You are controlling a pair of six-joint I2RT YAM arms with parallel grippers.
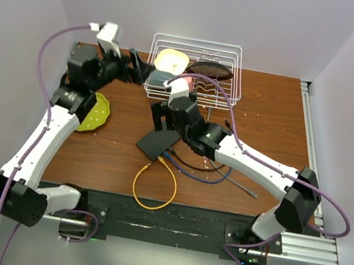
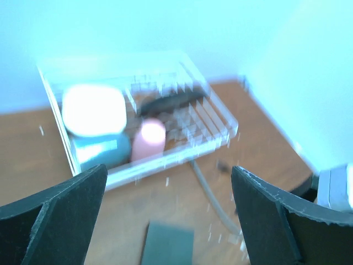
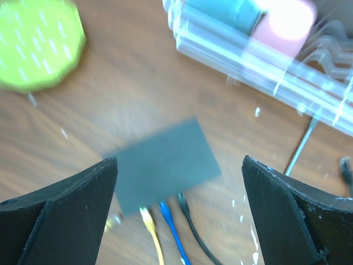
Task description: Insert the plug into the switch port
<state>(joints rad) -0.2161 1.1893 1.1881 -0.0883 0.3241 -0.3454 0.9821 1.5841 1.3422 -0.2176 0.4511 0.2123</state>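
Observation:
The flat dark grey switch box (image 1: 157, 143) lies mid-table, blurred in the right wrist view (image 3: 162, 163) and low in the left wrist view (image 2: 168, 244). Yellow (image 3: 146, 216), blue (image 3: 165, 210) and black (image 3: 182, 202) plugs sit against its near edge at the switch port row; which one is the task's plug I cannot tell. My right gripper (image 1: 163, 122) (image 3: 178, 160) hovers open above the box, holding nothing. My left gripper (image 1: 139, 68) (image 2: 168, 171) is open and empty, up near the dish rack.
A white wire dish rack (image 1: 196, 68) with a cup and dishes stands at the back. A green plate (image 1: 95, 112) lies at the left. The yellow cable loops (image 1: 154, 186) toward the front edge. A loose grey cable (image 1: 240, 184) lies right of the box.

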